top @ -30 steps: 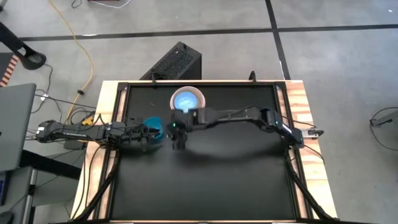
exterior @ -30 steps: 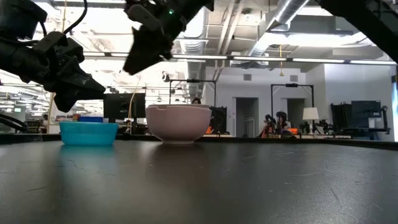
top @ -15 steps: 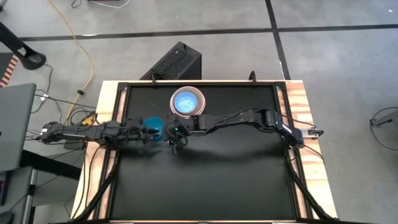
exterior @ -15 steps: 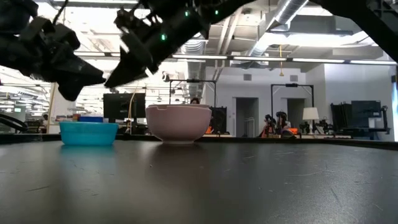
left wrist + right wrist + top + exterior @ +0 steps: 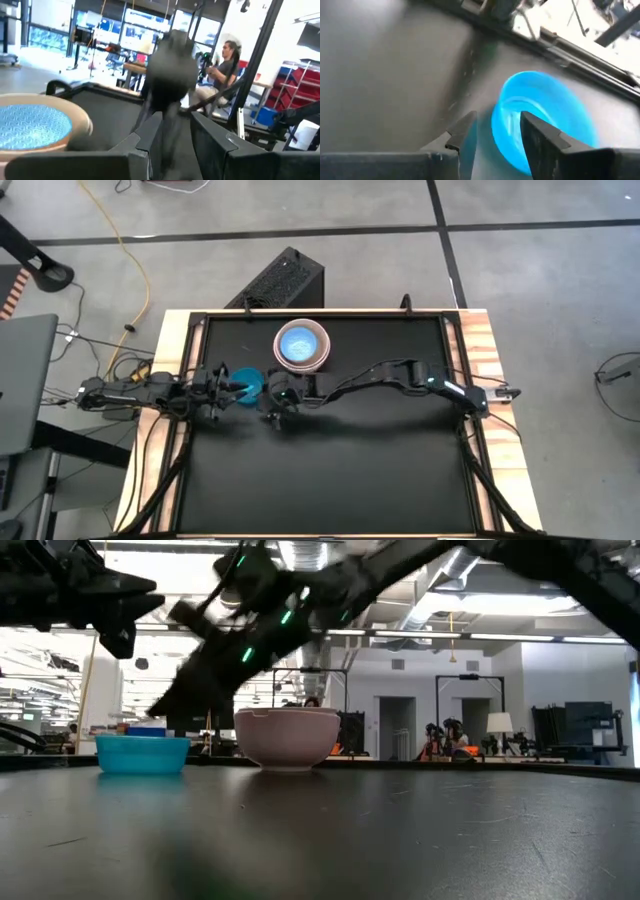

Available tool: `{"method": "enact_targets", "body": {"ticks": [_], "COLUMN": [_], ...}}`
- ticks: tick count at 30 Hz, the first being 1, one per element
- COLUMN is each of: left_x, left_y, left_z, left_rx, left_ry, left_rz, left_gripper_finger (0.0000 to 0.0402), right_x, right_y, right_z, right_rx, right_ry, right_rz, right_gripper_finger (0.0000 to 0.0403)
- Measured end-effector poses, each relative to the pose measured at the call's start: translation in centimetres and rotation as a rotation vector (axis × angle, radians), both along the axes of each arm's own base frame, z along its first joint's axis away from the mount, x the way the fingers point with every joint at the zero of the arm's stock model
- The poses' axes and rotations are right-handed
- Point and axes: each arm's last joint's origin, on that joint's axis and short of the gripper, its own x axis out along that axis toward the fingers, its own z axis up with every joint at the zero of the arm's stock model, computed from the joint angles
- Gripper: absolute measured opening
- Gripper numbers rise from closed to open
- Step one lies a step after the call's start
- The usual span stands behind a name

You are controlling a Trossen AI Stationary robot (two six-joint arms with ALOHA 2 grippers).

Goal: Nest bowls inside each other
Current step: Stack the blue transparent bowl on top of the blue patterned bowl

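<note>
A small teal bowl (image 5: 247, 385) (image 5: 545, 115) stands on its base on the black table, left of the middle. Behind it stands a pale pinkish bowl (image 5: 287, 737) with a light blue interior. My right gripper (image 5: 270, 412) (image 5: 497, 132) hangs open just above the teal bowl's near right side. The bowl's rim shows past the gap between the fingers, and nothing is held. My left gripper (image 5: 226, 386) (image 5: 177, 137) is open and empty, raised at the teal bowl's left side.
Bare black tabletop (image 5: 380, 470) stretches across the near and right parts. Wooden rails (image 5: 480, 350) edge the table. A black box (image 5: 285, 280) stands beyond the far edge, and a laptop (image 5: 25, 380) lies off the left side. A seated person (image 5: 225, 65) shows in the room.
My right gripper has come down toward the teal bowl, shifting toward the table's left edge and tipping nearer to level. My left gripper has drawn back toward the left edge and risen, its fingers tipping upward. The bowls have stayed where they were.
</note>
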Motion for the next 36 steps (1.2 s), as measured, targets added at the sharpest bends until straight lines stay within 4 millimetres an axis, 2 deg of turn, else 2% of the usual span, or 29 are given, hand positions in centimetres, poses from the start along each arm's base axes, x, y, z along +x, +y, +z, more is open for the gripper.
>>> {"method": "enact_targets", "body": {"ticks": [2,8,12,16,18,23,25,31,33,36], "left_x": [0.0,0.0,0.0,0.0,0.0,0.1,0.1,0.2,0.2,0.2], "left_y": [0.0,-0.1,-0.1,-0.1,-0.1,-0.1,-0.2,-0.3,-0.1,0.5], "left_z": [0.1,0.0,-0.1,-0.2,-0.1,-0.3,-0.4,-0.8,-0.8,0.1], "left_rx": [0.000,0.005,0.008,0.009,0.011,0.010,0.016,0.008,-0.007,-0.013], "left_ry": [-0.008,0.002,0.012,0.019,0.016,0.030,0.042,0.086,0.090,0.103], "left_rz": [-0.001,-0.024,-0.033,-0.033,-0.032,-0.039,-0.060,-0.086,-0.036,0.119], "left_gripper_finger": [0.0088,0.0088,0.0088,0.0088,0.0088,0.0088,0.0088,0.0088,0.0088,0.0088], "right_x": [0.8,3.3,3.9,4.3,4.4,3.9,3.0,-1.9,-3.5,-6.4], "right_y": [0.0,0.4,0.5,0.9,0.8,0.1,-0.1,0.1,0.1,0.0], "right_z": [-1.4,-0.2,-0.9,1.1,1.4,0.6,1.8,8.0,9.8,13.6], "right_rx": [-0.078,-0.182,-0.185,-0.184,-0.173,-0.170,-0.198,-0.182,-0.135,-0.036], "right_ry": [0.043,0.041,0.147,0.063,0.037,0.137,0.205,0.434,0.488,0.524], "right_rz": [-0.023,-0.038,-0.026,-0.030,-0.043,-0.107,-0.144,-0.210,-0.199,-0.133], "right_gripper_finger": [0.0166,0.0166,0.0166,0.0166,0.0166,0.0166,0.0166,0.0166,0.0166,0.0166]}}
